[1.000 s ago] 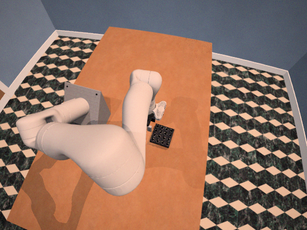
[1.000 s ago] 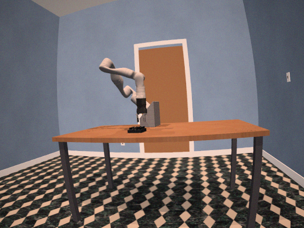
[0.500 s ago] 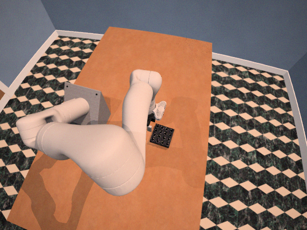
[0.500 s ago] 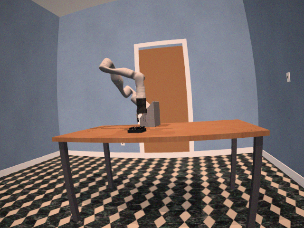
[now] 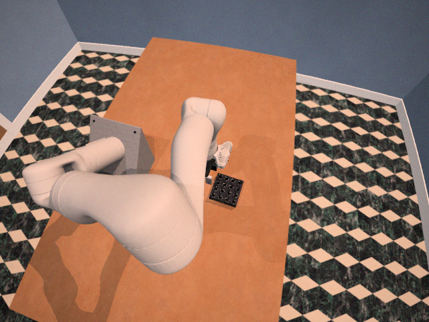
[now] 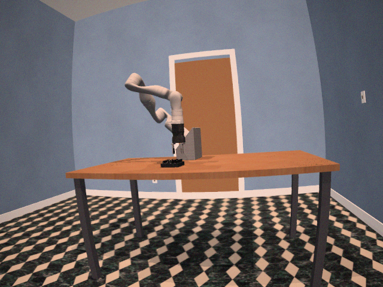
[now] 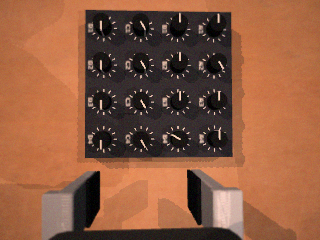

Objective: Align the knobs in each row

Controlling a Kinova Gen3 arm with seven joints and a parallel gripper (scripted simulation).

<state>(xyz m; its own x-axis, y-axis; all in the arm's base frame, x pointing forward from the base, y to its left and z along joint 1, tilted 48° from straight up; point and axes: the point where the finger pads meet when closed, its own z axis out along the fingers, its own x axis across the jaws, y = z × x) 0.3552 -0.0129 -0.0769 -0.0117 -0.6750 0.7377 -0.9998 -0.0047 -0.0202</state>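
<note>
The black knob box [image 7: 159,84] stands on the orange table and shows all sixteen knobs in the wrist view. It also shows in the top view [image 5: 226,190] and in the exterior view [image 6: 172,162]. In the wrist view the name tags sit to the left of each knob. In the third column from the left, the bottom knob [image 7: 178,139] has its line lying sideways, while the three above it run upward. In the right column, the second knob [image 7: 218,64] has a slanted line. My gripper [image 7: 144,189] [image 5: 209,174] [image 6: 178,149] is open and empty. It hovers above the table beside the box's near edge.
The grey block of the arm's base [image 5: 119,145] stands on the table behind the box and also shows in the exterior view [image 6: 191,144]. The large arm links [image 5: 138,208] hide part of the table in the top view. The table's right edge [image 5: 289,194] lies beyond the box.
</note>
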